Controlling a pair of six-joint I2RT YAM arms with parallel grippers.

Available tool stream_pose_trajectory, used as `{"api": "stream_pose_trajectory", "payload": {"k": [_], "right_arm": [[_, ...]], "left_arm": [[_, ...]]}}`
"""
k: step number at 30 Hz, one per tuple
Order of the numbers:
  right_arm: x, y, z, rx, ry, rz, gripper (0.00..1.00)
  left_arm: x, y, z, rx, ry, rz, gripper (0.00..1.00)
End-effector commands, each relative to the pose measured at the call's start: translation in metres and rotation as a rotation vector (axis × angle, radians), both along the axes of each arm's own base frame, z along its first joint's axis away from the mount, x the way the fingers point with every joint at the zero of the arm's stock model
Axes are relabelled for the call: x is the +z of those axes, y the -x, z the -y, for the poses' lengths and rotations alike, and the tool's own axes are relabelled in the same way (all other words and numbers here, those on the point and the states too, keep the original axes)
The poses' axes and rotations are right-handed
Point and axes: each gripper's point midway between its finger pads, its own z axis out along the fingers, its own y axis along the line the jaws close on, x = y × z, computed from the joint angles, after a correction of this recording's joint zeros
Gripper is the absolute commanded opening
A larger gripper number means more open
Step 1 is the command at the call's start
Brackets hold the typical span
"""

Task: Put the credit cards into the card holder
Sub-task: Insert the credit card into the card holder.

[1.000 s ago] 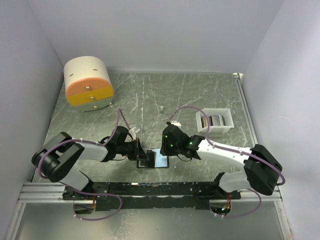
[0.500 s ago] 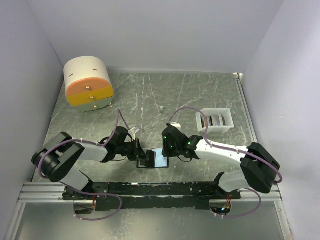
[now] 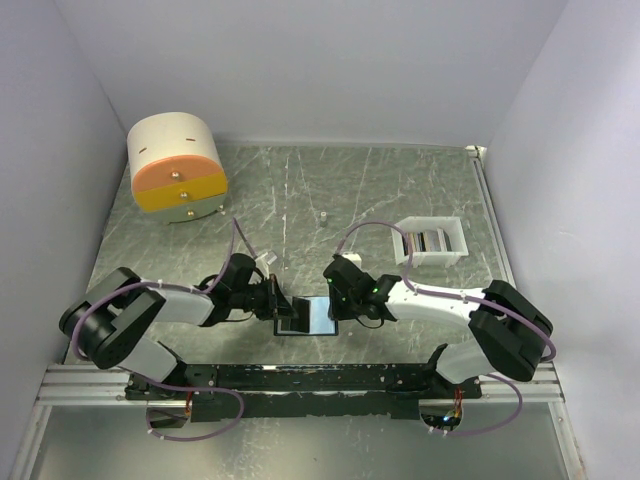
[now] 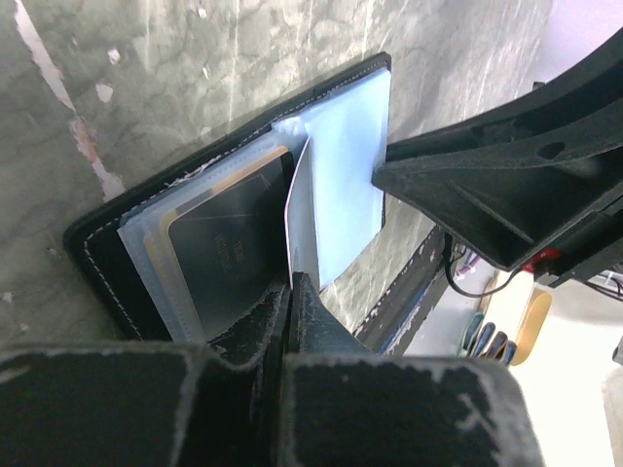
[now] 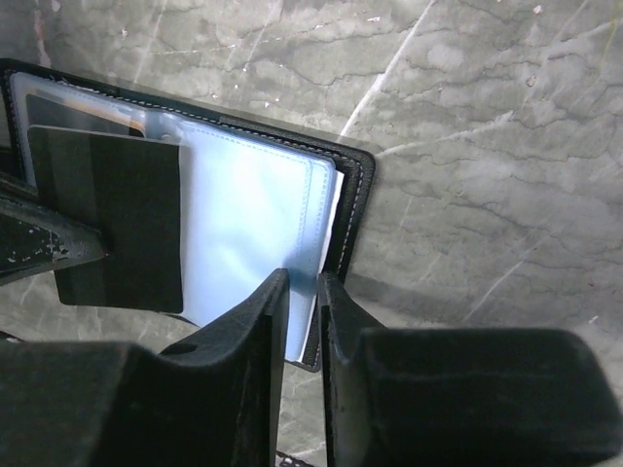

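Note:
The black card holder [image 3: 318, 318] lies open near the table's front edge, its bluish-grey pockets [image 5: 253, 214] facing up. A dark credit card [image 5: 117, 224] stands over its left half, and my left gripper [image 4: 292, 280] is shut on that card's edge. Another greyish card with a gold-orange rim [image 4: 224, 253] sits in the left pocket. My right gripper [image 5: 304, 277] has its jaws drawn in on the holder's right edge, the blue leaf and black cover between them. From above, the left gripper [image 3: 283, 306] and right gripper [image 3: 334, 304] flank the holder.
A white open-topped tray [image 3: 450, 228] with more cards [image 3: 433, 240] stands at the right. The round cream-and-orange drawer box [image 3: 177, 168] sits at the back left. A small pale object [image 3: 323, 214] lies mid-table. The black base rail [image 3: 300, 378] runs along the near edge.
My right gripper has come down onto the holder's right edge and its jaws have narrowed. The left gripper and its card have barely moved.

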Motion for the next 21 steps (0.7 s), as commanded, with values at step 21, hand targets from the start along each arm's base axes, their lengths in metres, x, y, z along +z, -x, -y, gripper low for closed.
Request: {"api": "stream_pose_trajectory", "payload": {"k": [21], "right_arm": [[-0.017, 0.011, 0.013, -0.01, 0.033, -0.028, 0.12]], "left_arm": [[-0.022, 0.003, -0.01, 0.042, -0.03, -0.006, 0.07]]}}
